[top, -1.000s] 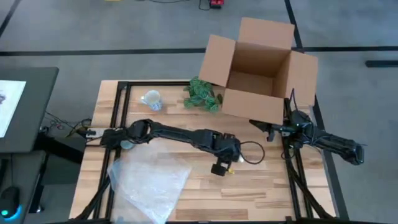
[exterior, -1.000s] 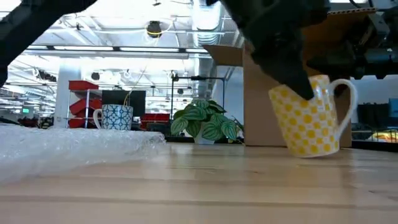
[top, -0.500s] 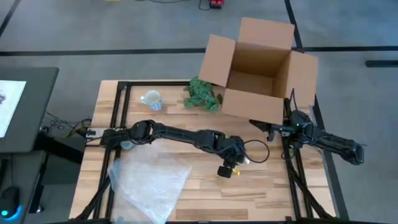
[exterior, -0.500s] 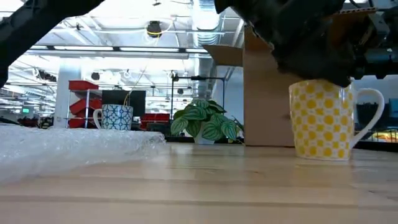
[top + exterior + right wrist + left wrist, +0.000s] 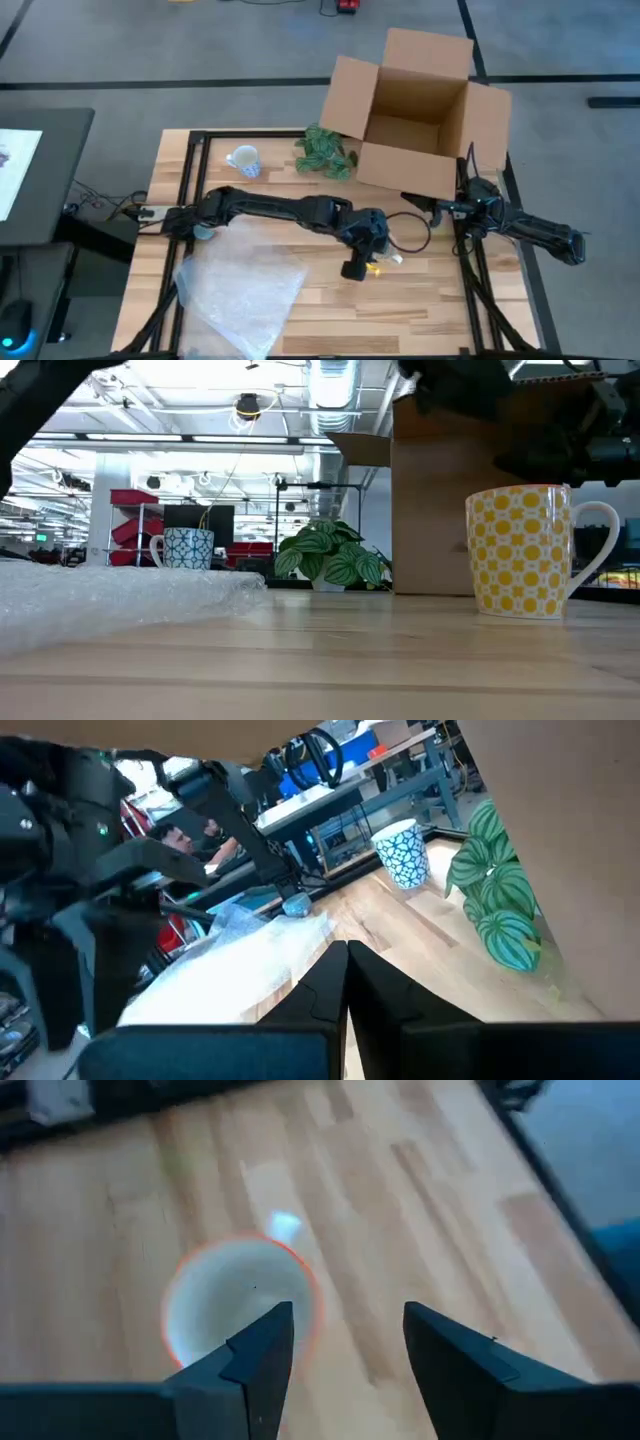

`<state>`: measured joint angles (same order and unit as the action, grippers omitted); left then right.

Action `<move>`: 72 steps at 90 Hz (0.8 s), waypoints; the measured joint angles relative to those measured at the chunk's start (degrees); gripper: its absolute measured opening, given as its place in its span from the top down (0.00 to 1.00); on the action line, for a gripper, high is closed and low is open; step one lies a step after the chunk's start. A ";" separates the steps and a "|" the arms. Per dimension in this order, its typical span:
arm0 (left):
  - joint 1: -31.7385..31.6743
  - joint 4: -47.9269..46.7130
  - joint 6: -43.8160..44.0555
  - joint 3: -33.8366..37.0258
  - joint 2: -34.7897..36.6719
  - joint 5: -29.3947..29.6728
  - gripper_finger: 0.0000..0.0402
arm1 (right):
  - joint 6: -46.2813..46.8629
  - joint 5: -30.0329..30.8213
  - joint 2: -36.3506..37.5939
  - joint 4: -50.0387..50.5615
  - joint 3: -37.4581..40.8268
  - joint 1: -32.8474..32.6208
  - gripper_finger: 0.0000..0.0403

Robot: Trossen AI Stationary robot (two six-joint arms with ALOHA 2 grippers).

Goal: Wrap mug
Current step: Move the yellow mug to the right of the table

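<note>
Robotics lab in an industrial hall: exposed ceiling ducts [image 5: 330, 385] at upper centre, workbenches [image 5: 350, 795] across the background, taped concrete floor [image 5: 200, 50].

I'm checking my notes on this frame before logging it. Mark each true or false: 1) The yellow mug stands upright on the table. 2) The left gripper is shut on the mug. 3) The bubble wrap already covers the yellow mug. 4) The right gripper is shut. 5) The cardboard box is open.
1) The yellow mug stands upright on the table: true.
2) False: the left gripper is open above the mug, holding nothing.
3) False: the bubble wrap lies flat, apart from the mug.
4) The right gripper is shut: true.
5) The cardboard box is open: true.
</note>
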<state>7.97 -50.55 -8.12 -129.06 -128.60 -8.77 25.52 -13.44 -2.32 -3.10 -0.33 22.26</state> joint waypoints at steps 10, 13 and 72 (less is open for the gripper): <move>0.22 9.09 1.89 11.26 5.58 -1.50 0.58 | 0.00 -0.02 0.02 -0.02 0.02 0.00 1.00; 0.22 11.74 2.81 15.55 7.76 -1.36 0.58 | 0.00 -0.01 0.02 -0.04 0.02 0.02 1.00; 11.61 68.86 11.02 88.12 56.65 27.06 0.58 | 0.00 0.04 0.03 -0.53 0.00 0.01 1.00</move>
<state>19.57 18.31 2.90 -40.94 -71.95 18.29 25.52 -13.39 -2.30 -3.63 -0.34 22.27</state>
